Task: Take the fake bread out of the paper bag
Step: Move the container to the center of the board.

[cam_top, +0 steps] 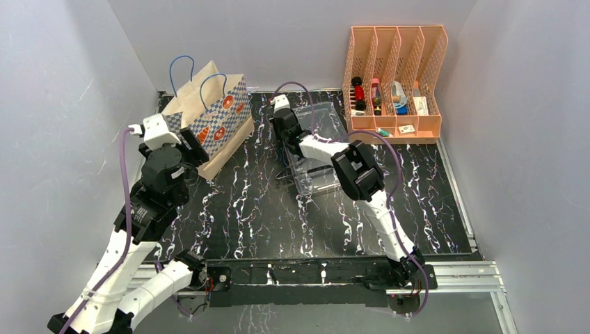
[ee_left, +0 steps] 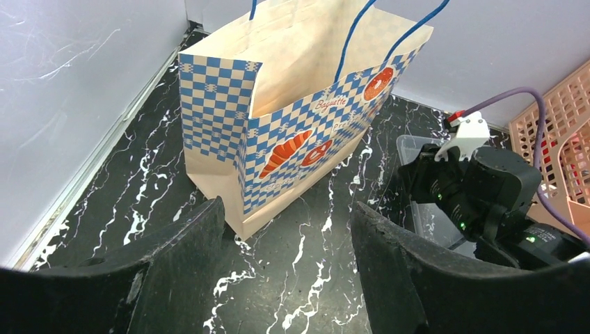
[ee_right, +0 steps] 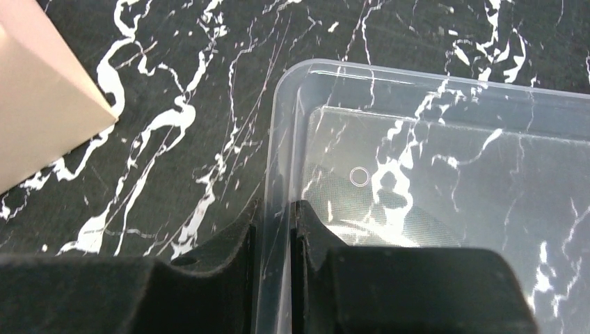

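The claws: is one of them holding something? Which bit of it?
The right claw pinches the clear plastic tray by its thin side wall. The left claw is open in front of the paper bag, holding nothing.

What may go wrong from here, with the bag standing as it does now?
1. The bag stands free and nobody holds it. The right tool is shut on the rim of the tray, so the open left tool may push or tip the bag.
2. The cord handles rise over the mouth and may snag the tool.
3. No bread shows, so a grasp inside would be blind.
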